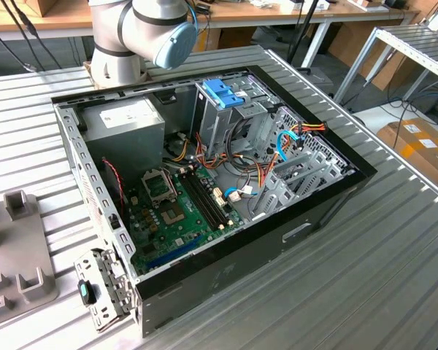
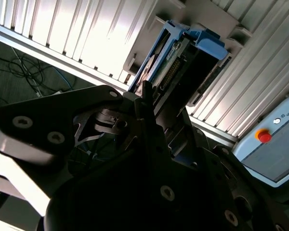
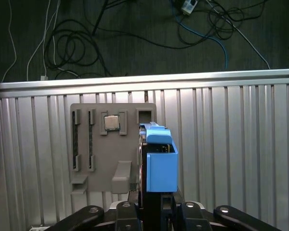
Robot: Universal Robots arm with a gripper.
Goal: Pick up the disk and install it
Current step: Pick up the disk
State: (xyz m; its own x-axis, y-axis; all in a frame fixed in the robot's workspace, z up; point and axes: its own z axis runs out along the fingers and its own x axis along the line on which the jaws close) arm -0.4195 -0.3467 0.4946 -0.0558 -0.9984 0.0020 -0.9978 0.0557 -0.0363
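The disk (image 3: 161, 163) is held in the air well above a flat grey holder plate (image 3: 96, 159) on the ribbed metal table. In both wrist views its blue plastic rails wrap its end and side. The second wrist view shows the disk (image 2: 183, 57) raised above the holder, with its connector edge facing the camera. My gripper (image 3: 159, 199) is right at the disk's near end, and its dark body (image 2: 147, 98) overlaps the disk's edge. It has hold of the disk.
In the exterior view an open computer case (image 1: 314, 211) lies on the table, with a motherboard (image 1: 175, 211), a grey power supply box (image 1: 124, 120) and a drive cage with a blue latch (image 1: 223, 91). A processor chip (image 3: 111, 122) sits on the holder plate. A pendant with a red button (image 2: 264, 136) lies nearby.
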